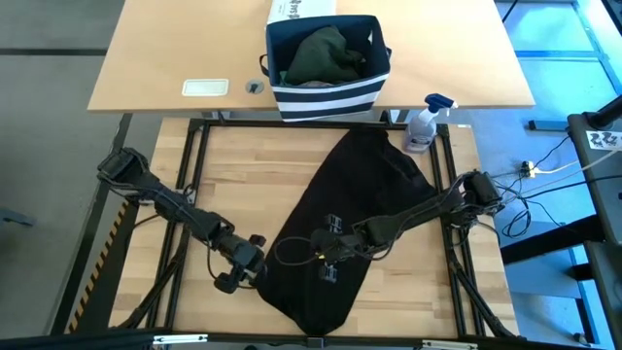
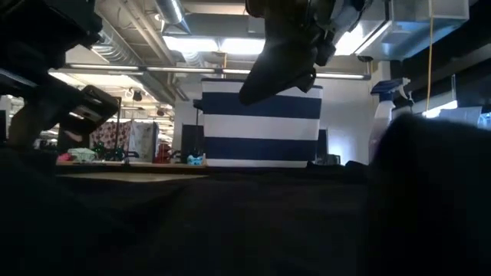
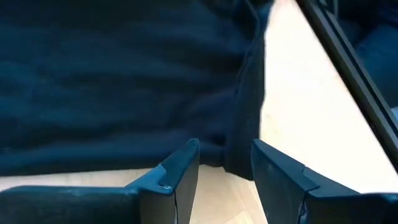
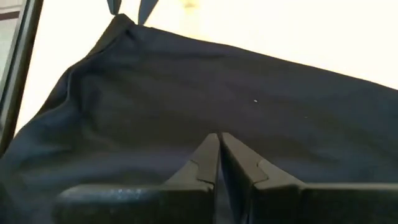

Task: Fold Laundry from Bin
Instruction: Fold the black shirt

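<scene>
- The bin (image 1: 328, 92), navy with white stripes low on its wall, stands at the top centre of the high view on the pale upper surface (image 1: 175, 49); a dark green garment (image 1: 324, 55) is bunched inside it, filling most of it.
- A white printed box (image 1: 301, 9) touches the bin's far side.
- A black garment (image 1: 350, 224) lies flat on the wooden lower surface (image 1: 253, 165), its long axis running from the lower centre of the frame up to the right, toward a spray bottle (image 1: 425, 124).
- The left pincer (image 3: 225, 165) sits at the garment's lower-left edge, fingers parted, the hem just ahead, nothing held.
- The right pincer (image 4: 219, 155) rests above the garment's middle, fingers together, gripping nothing visible.
</scene>
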`<move>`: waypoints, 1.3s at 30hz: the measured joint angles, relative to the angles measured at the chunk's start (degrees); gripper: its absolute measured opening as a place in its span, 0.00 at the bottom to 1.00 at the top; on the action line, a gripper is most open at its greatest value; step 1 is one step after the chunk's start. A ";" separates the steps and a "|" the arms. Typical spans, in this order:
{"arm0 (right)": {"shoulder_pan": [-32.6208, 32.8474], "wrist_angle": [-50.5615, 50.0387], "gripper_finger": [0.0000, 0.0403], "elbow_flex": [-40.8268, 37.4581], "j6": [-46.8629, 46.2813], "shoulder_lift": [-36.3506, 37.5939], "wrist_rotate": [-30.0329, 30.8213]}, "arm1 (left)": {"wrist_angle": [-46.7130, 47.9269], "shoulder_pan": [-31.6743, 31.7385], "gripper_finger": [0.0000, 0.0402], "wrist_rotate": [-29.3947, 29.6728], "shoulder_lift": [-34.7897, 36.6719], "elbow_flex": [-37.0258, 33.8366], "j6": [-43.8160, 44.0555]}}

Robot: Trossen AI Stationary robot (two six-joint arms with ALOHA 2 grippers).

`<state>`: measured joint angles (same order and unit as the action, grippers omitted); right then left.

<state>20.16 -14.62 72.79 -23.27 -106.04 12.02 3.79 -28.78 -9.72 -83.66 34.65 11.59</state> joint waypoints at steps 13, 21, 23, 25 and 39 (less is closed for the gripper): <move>-0.04 -2.40 0.05 -0.02 1.09 0.02 1.47 | -5.97 0.77 0.32 -3.35 -4.54 0.02 -2.12; -0.04 -2.40 0.05 -0.04 1.09 0.02 1.47 | -6.93 1.29 0.32 -6.52 -6.48 0.02 -2.68; -0.04 -2.40 0.05 -0.03 1.09 0.02 1.47 | -6.93 1.81 0.32 -8.47 -7.02 0.02 -2.68; -0.04 -2.42 0.05 -0.04 1.09 0.02 1.47 | -6.77 2.45 0.32 -10.18 -7.18 0.02 -2.67; -0.04 -4.14 0.05 -0.04 1.09 0.02 1.46 | -4.59 4.23 0.26 -13.64 -7.14 0.02 -6.06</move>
<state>20.12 -18.75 72.75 -22.17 -106.02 13.49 -0.80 -24.55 -23.36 -90.80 34.68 5.53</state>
